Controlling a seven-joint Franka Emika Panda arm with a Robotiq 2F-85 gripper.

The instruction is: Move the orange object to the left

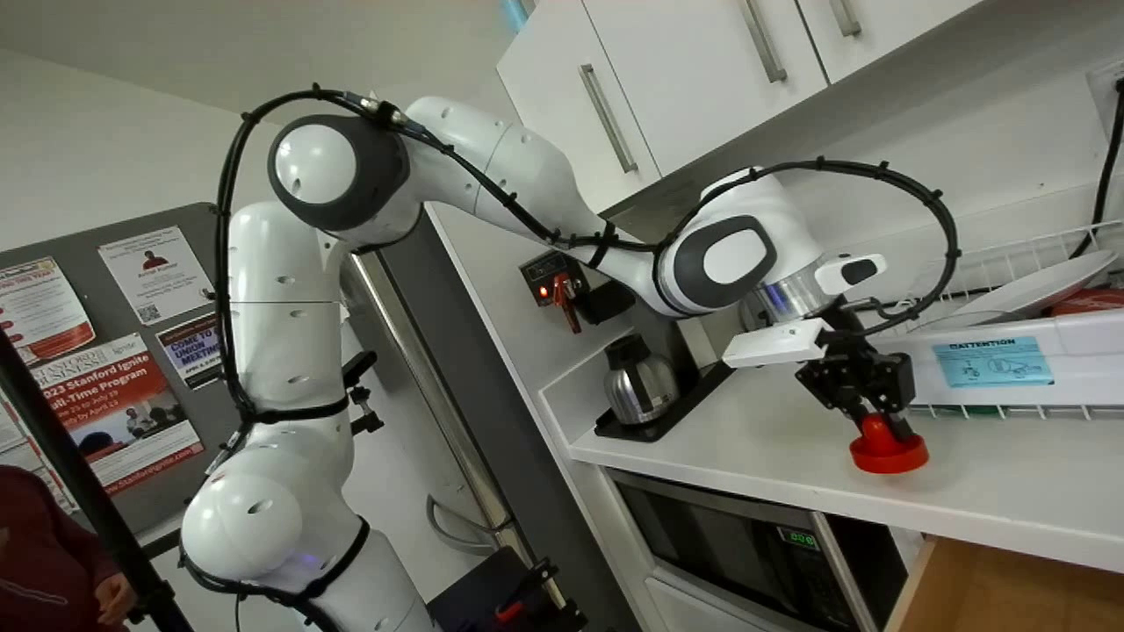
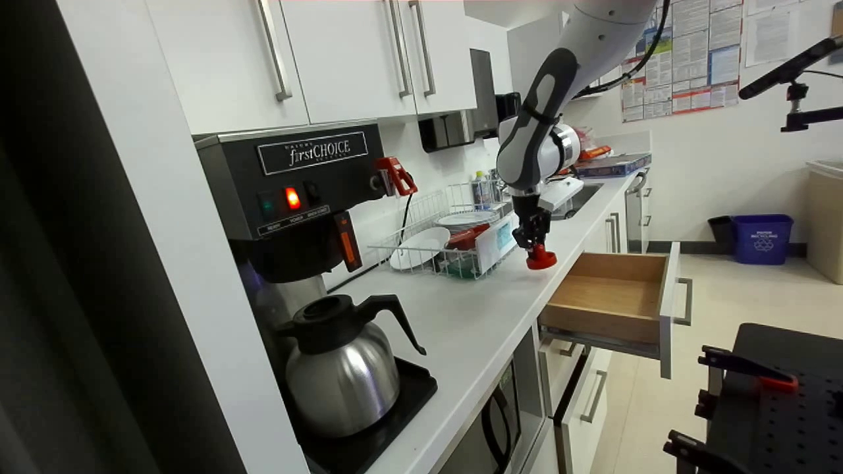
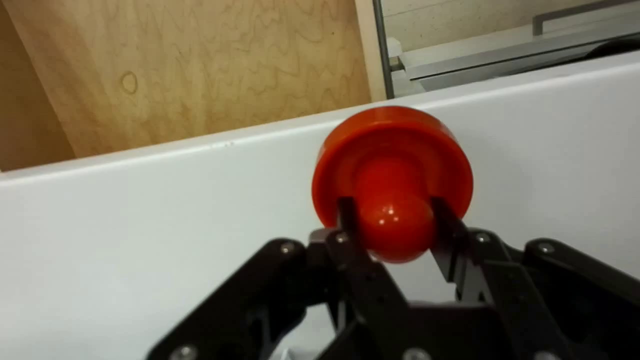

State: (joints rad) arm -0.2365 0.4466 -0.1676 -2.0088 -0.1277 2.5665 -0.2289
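The orange object is a red-orange disc with a raised rim and a round knob; it shows in both exterior views [image 1: 889, 456] [image 2: 541, 259] and in the wrist view [image 3: 392, 175]. My gripper [image 1: 883, 425] points down over the white counter [image 1: 746, 448], near its front edge. Its two black fingers [image 3: 392, 205] are shut on the knob, one on each side, and it also shows in an exterior view [image 2: 537, 245]. The object's disc faces down, at or a little above the counter; I cannot tell whether it touches.
An open wooden drawer [image 2: 609, 283] juts out below the counter edge beside the gripper. A wire dish rack [image 2: 415, 253] with plates stands behind it. A black coffee machine [image 2: 296, 178] and a steel carafe [image 2: 346, 378] stand farther along the counter.
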